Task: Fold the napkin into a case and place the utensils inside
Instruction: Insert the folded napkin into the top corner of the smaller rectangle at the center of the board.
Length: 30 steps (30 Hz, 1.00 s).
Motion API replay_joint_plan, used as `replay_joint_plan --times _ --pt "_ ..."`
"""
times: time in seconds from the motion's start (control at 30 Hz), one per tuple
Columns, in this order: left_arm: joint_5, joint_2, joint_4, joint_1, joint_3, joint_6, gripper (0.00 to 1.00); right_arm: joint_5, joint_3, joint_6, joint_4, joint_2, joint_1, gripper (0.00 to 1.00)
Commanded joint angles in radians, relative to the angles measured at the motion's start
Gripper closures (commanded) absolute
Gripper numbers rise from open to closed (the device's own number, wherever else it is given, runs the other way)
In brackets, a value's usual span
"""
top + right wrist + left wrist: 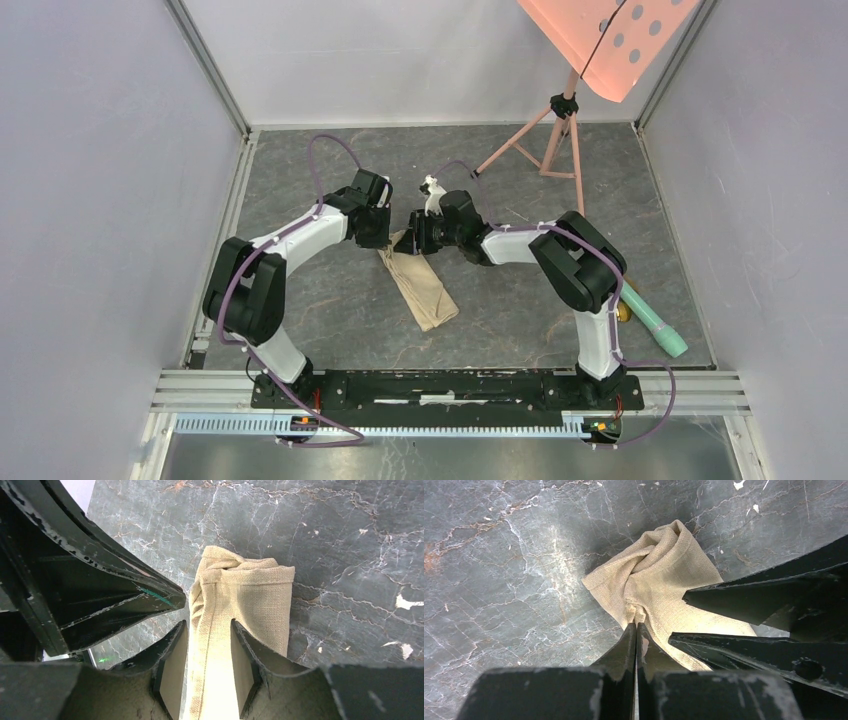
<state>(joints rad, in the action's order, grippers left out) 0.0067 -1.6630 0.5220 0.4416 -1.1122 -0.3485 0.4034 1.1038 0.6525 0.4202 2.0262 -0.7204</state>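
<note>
Both arms bend inward over the worktop [330,300]; left fingers [624,650], pressed together, pinch the napkin [664,575]; right fingers [172,672] spread, straddling it.

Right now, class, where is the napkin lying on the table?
In the top view the napkin lies centre-frame as a narrow strip, its far end between the left gripper, shut on it, and the open right gripper straddling it.
</note>
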Motion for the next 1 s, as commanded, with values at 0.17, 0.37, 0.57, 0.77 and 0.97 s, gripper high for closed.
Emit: replay_joint_plan --times 0.17,0.37,0.57,0.77,0.97 --pt "-0.003 0.007 0.006 -0.004 -0.018 0.002 0.95 0.056 0.043 -0.001 0.045 0.020 0.007 0.73" --pt "-0.031 -0.053 0.041 -0.004 -0.045 0.008 0.82 0.052 0.083 0.016 0.051 0.053 0.005 0.77" --pt "-0.056 -0.090 0.043 -0.004 -0.079 0.019 0.81 0.052 0.096 0.018 0.046 0.066 -0.002 0.77" --pt "-0.104 -0.084 0.052 -0.004 -0.077 0.026 0.80 0.051 0.098 0.014 0.045 0.068 -0.005 0.76" --pt "-0.118 -0.112 0.056 -0.004 -0.096 0.028 0.76 0.048 0.105 0.014 0.040 0.080 -0.010 0.75"
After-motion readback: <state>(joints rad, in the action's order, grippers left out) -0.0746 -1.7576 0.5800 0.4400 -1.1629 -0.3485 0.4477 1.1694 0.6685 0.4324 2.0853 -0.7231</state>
